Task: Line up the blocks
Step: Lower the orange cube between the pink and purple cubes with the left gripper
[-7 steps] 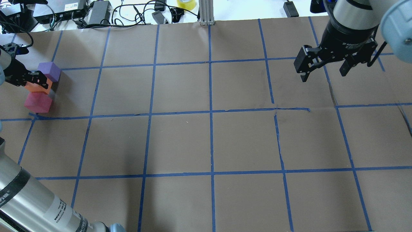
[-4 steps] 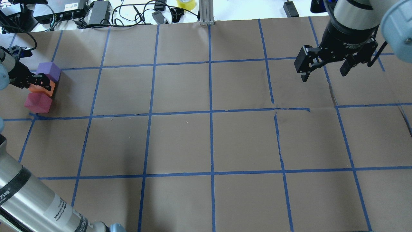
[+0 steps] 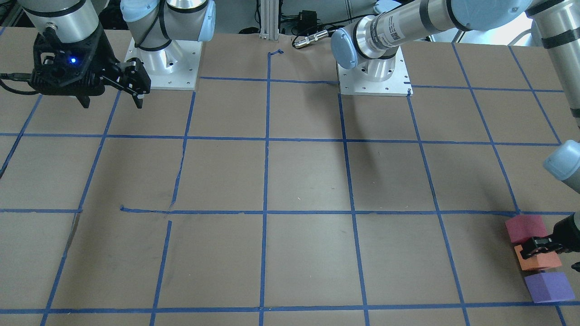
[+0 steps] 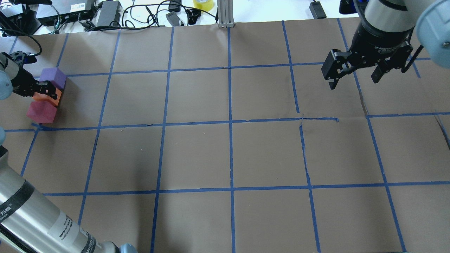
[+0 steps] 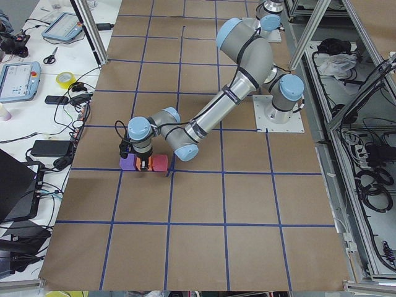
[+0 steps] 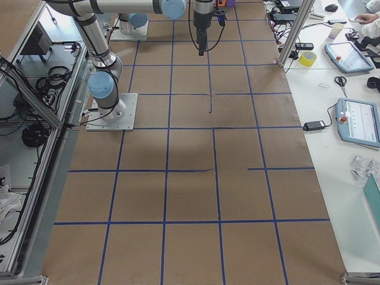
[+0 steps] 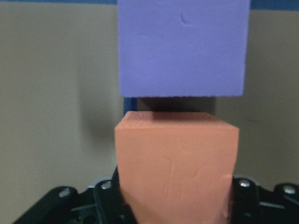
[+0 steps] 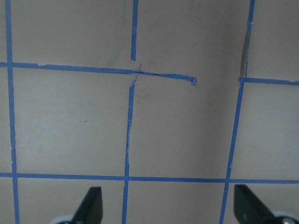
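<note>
Three foam blocks stand in a row at the table's far left edge: the purple block (image 4: 52,76), the orange block (image 4: 57,97) and the crimson block (image 4: 41,112). They also show in the front view as crimson (image 3: 524,227), orange (image 3: 539,262) and purple (image 3: 548,286). My left gripper (image 4: 44,90) is shut on the orange block (image 7: 175,163), which sits between the other two, a small gap short of the purple block (image 7: 182,46). My right gripper (image 4: 353,83) is open and empty, hovering above the table's far right.
Brown paper with a blue tape grid (image 4: 230,121) covers the table. Cables, power bricks and a yellow tape roll (image 4: 204,4) lie beyond the far edge. The left arm's long link (image 4: 42,218) crosses the near left corner.
My left gripper has shifted slightly right in the overhead view with the orange block, which now sits lower between the purple and crimson blocks. The right arm has not moved.
</note>
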Motion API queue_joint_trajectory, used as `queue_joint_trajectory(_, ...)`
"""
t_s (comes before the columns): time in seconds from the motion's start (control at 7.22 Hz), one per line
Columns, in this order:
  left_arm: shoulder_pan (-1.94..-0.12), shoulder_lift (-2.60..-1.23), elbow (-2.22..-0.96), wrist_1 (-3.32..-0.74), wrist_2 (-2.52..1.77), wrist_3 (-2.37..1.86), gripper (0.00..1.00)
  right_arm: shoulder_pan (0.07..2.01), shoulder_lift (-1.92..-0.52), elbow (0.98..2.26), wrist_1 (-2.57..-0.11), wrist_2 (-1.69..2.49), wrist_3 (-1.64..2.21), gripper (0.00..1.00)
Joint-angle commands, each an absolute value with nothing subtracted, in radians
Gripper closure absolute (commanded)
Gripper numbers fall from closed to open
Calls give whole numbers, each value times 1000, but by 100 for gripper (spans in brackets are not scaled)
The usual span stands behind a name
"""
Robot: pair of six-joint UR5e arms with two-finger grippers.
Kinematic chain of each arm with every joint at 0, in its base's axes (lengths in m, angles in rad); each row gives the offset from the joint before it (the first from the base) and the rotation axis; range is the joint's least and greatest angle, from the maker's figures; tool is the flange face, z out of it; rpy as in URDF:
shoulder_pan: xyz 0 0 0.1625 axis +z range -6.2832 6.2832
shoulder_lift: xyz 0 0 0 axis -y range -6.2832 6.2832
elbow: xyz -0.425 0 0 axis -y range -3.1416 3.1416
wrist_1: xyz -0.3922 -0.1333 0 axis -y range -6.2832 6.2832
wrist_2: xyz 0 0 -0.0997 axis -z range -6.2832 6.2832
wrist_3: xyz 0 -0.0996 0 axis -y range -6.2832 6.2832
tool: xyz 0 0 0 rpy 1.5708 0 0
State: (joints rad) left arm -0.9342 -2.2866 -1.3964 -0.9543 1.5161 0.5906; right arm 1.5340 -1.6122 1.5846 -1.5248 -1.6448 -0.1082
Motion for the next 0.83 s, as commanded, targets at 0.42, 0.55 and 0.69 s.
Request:
queue_joint_trajectory(0.42,-934,-2287,-1401,-948,1516,592,100,1534,-1612,1585,-1525,-1646,-109,0)
queue_joint_trajectory(0.55,-934,-2287,-1401,-942,1516,594,100,1534,-1612,1585,-1525,-1646,-109,0)
queue_joint_trajectory(0.69,-934,-2287,-1401,-927,1516,610,100,1534,-1612,1585,-1525,-1646,-109,0)
